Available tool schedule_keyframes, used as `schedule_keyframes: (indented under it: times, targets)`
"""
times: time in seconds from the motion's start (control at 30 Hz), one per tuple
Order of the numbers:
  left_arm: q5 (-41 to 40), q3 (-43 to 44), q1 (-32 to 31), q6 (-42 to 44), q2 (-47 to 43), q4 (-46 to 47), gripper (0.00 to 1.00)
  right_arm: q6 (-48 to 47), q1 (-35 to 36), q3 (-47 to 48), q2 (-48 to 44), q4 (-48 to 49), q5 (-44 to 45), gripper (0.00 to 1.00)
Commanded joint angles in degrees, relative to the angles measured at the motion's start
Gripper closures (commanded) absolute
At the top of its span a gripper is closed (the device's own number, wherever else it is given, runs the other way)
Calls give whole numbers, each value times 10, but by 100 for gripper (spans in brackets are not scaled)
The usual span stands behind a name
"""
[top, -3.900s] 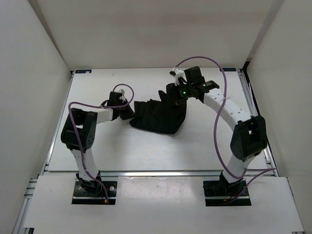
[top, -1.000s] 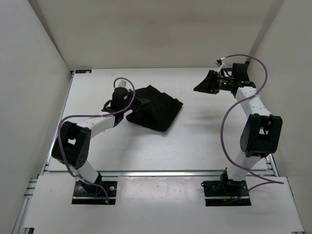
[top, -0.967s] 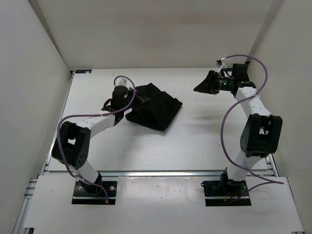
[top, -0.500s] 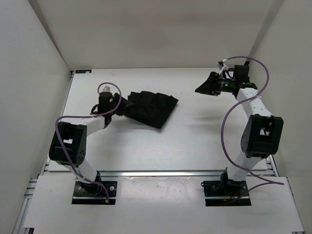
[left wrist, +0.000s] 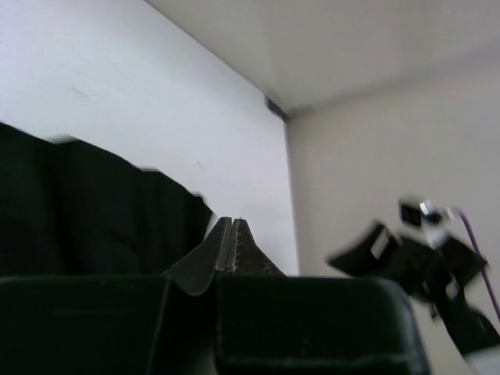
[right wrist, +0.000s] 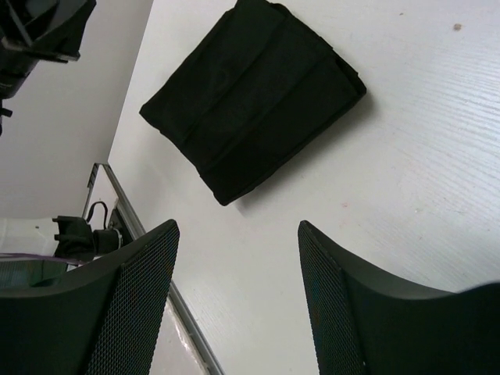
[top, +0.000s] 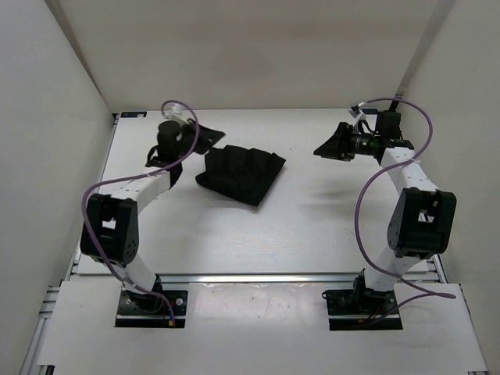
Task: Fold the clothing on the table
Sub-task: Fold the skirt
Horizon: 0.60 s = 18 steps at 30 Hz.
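Garment, black and pleated, folded into a compact, roughly rectangular bundle, lying flat on the white table between two robot arms, seen from above. The left gripper is raised high above the table, near the bundle's far left corner. It is held clear of the cloth. In the left wrist view its two fingertips are pressed flat together with nothing caught between them, and the dark garment spreads out ahead of them and to their left.

The right gripper hangs well apart from the bundle, which lies off to its left across bare tabletop. In the right wrist view this gripper has its two mesh-faced fingers spread wide and holding nothing. The folded garment shows beyond the gap between them, its lengthwise pleat lines visible, resting on the table.
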Motion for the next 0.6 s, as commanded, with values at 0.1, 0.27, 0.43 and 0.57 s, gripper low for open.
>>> schedule_keyframes:
  times: [0.1,0.27,0.43,0.57]
  targets:
    - [126,12,-87,-7,74,17,100,-14,3,-2,-26,7,-14,32]
    - [134,6,-81,40,168,-8,100,-17,-2,-1,-25,-1,-11,33]
    - [117,-12,-26,62,216,-25,100,-21,0,2,-37,-11,-2,32]
    - [92,0,-6,98,229,-85,100,-21,2,-3,-42,-6,-3,32]
